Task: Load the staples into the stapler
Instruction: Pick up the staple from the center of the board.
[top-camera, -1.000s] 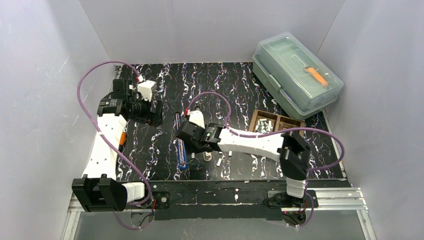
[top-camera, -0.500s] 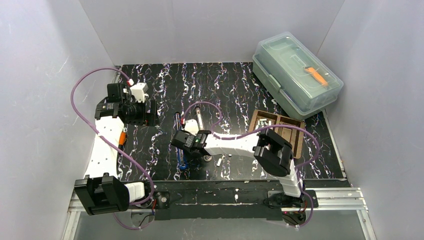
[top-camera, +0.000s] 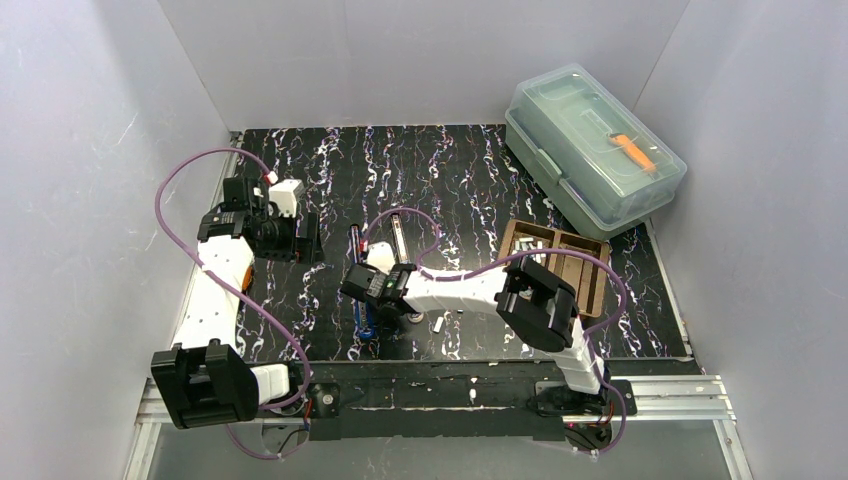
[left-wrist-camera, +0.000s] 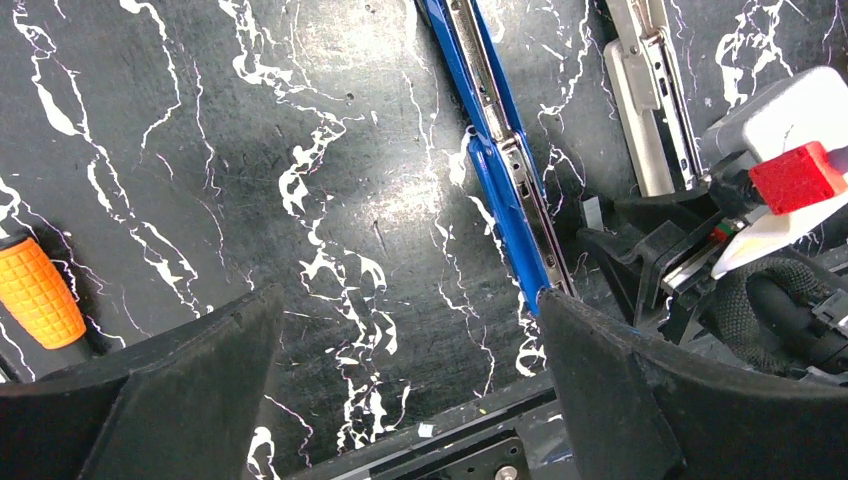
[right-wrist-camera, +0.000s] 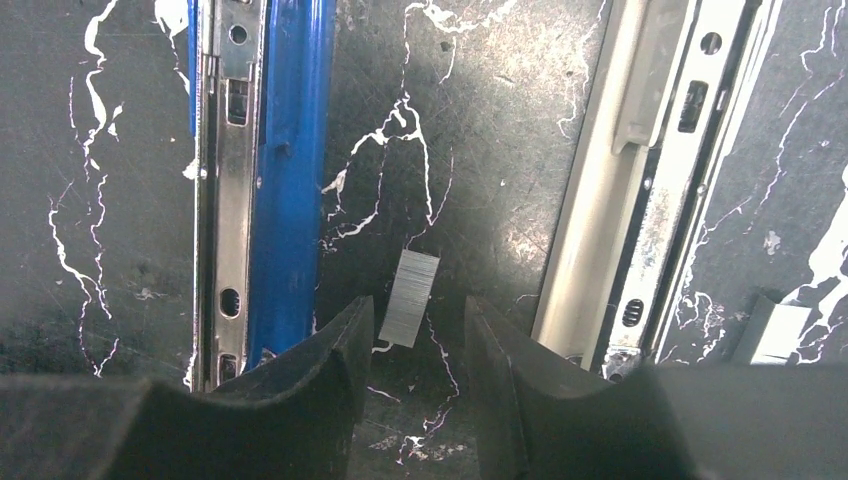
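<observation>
The right end effector (right-wrist-camera: 418, 312) is low over the desk (right-wrist-camera: 480, 120), its 2 fingers (right-wrist-camera: 320, 390) a little apart, with 1 short staple strip (right-wrist-camera: 408, 297) lying flat between the tips. The strip looks loose on the surface, not pinched. It sits between the blue stapler (right-wrist-camera: 290, 170), whose metal channel faces up, and a white stapler (right-wrist-camera: 650, 170) on the other side. A second strip (right-wrist-camera: 778, 330) lies just past the white one. More staples (top-camera: 528, 252) sit in a brown tray (top-camera: 580, 247) to the right, near a clear lidded box (top-camera: 595, 150). The left end effector (left-wrist-camera: 405, 300) hangs with its fingers spread wide above the desk beside the blue stapler, holding nothing, and an orange handle (left-wrist-camera: 40, 295) lies at the left edge of its view
</observation>
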